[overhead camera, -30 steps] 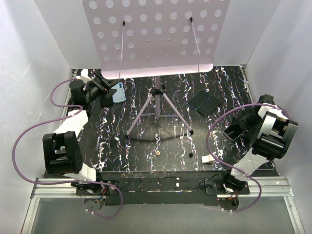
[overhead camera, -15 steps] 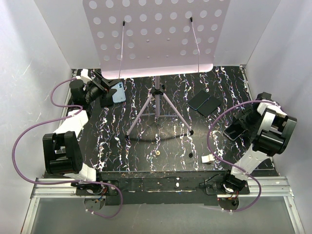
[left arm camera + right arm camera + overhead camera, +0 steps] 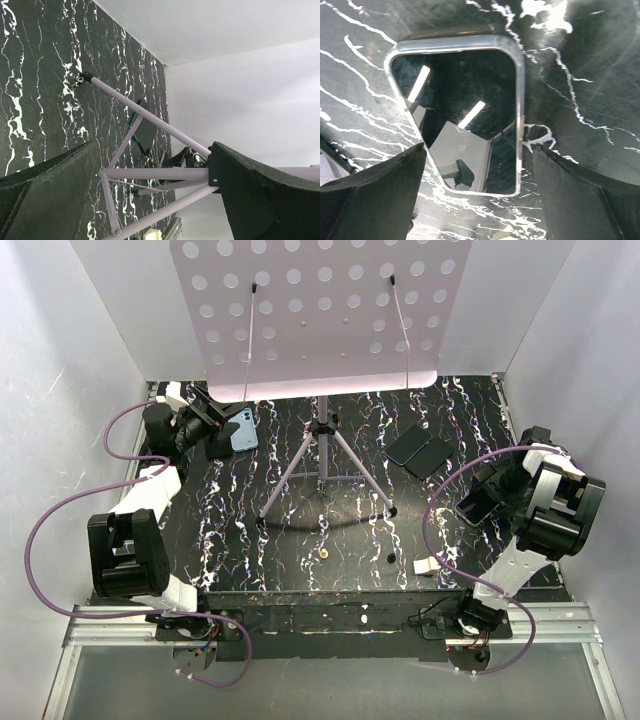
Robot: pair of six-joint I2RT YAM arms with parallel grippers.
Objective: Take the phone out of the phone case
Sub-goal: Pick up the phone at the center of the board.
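Observation:
The light blue phone case (image 3: 245, 428), camera cutout showing, is at the far left, well below my left gripper (image 3: 222, 428). In the left wrist view that gripper (image 3: 154, 146) is open with nothing between its fingers, and the case is out of view. The phone (image 3: 465, 115), dark glossy screen up with a silvery rim, lies flat on the black marbled table. My right gripper (image 3: 477, 150) is open and hovers just over it, one finger on each side. From above, the phone (image 3: 478, 508) shows at the right under my right gripper (image 3: 487, 498).
A music stand's tripod (image 3: 322, 465) stands mid-table under its white perforated desk (image 3: 320, 310); its legs show in the left wrist view (image 3: 155, 173). Two other black slabs (image 3: 420, 451) lie far right of centre. A small white block (image 3: 425, 566) lies near the front. White walls enclose the table.
My right arm has shifted slightly left and toward the far side, over the phone. The left arm and the case have not moved.

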